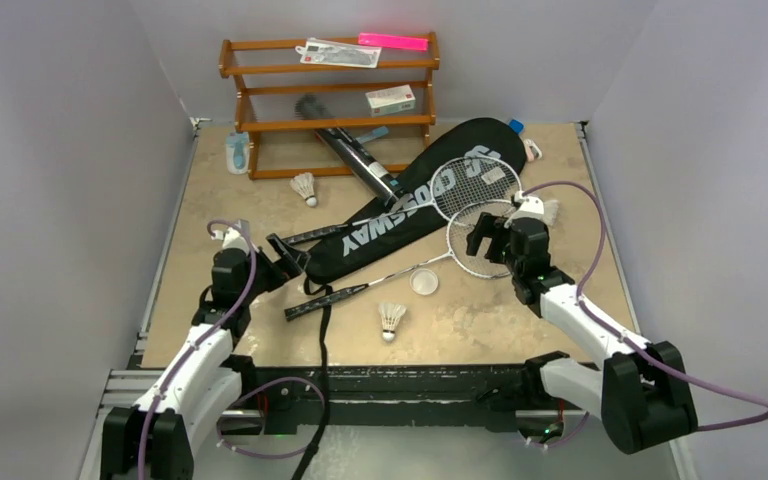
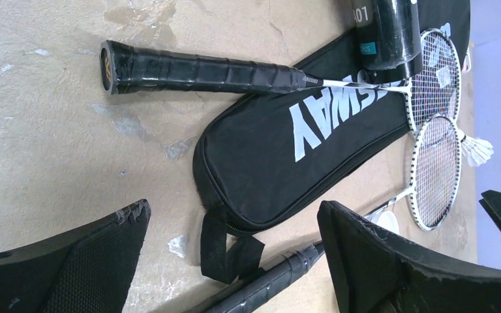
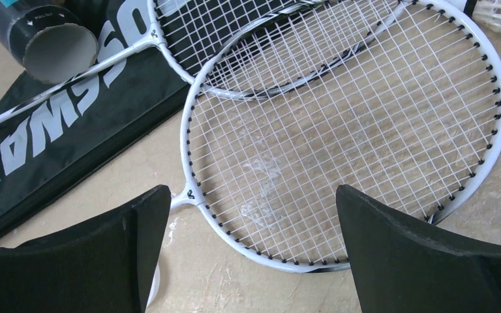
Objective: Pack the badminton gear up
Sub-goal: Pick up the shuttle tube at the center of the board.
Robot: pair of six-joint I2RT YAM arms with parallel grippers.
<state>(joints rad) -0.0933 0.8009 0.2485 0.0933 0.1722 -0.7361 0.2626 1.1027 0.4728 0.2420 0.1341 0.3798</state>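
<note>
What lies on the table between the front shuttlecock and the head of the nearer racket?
A small round clear cap lies there, beside that racket's shaft, apart from the shuttlecock. The top external view shows it.

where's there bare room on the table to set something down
Bare table at the near edge, between the near shuttlecock and the right arm. Another patch on the left, between the wooden rack and the left arm. Crowded in the middle: bag, tube and rackets overlap.
</note>
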